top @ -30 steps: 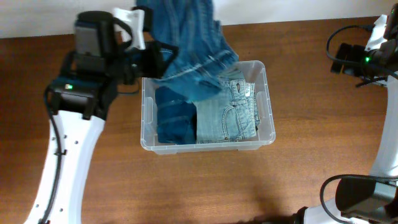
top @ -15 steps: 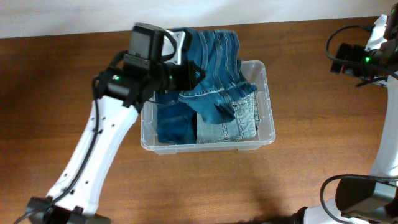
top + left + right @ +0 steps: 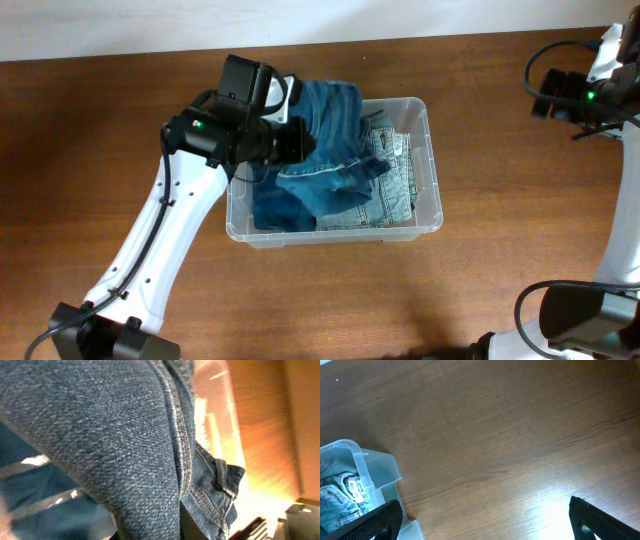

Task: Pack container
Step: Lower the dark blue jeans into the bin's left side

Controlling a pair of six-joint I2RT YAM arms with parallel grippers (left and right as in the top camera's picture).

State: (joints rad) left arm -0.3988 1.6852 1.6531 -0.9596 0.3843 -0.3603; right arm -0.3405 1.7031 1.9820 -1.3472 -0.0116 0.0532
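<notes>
The container [image 3: 433, 180] stands upright near the middle of the table [image 3: 500, 280]. Its long sides run from the left arm's side to the right arm's side.

Contents of the container:
- Pale jeans [image 3: 392, 190] lie folded flat against the end wall nearest the right arm.
- A dark-blue garment [image 3: 272, 208] lies against the opposite end wall.
- Mid-blue jeans [image 3: 330, 150] lie bunched on top of both, across the middle of the container. One part is draped over the far rim.

The left gripper [image 3: 296, 142] is above the container's left half, just inside the far rim. It is clenched on the mid-blue jeans, and the cloth folds converge at its tip. In the left wrist view, denim fills the left and middle of the frame, and the fingertips show at the bottom edge.

The right gripper [image 3: 485, 505] is well apart from the container, beyond its right end and toward the far edge of the table. It is above bare wood. Its fingers [image 3: 380, 520] are spread wide and hold nothing. In the right wrist view, one rounded corner of the container appears at the lower left, with the pale jeans visible inside it.
</notes>
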